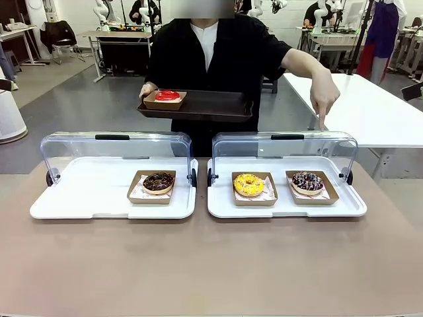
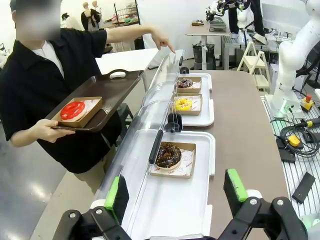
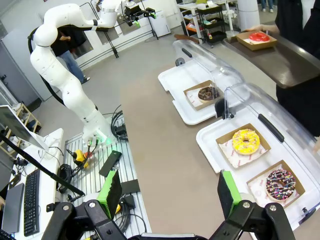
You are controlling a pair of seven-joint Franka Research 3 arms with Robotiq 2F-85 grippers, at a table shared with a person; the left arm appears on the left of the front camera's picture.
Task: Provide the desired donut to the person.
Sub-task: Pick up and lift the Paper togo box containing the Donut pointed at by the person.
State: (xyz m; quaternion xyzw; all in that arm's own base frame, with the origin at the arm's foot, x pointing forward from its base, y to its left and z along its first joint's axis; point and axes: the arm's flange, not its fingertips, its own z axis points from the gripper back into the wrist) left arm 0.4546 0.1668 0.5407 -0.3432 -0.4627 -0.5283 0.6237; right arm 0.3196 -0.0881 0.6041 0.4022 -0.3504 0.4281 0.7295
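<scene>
Behind sprinkled donut (image 1: 308, 181), clear lid (image 1: 284, 146) (raised)

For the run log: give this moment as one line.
person points toward rightmost donut | tray holds red donut | left gripper open | right gripper open

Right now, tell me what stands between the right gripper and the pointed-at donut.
Nothing visible lies between the open right gripper and the sprinkled donut. The raised lid stands behind the donut, between it and the brown tray.
</scene>
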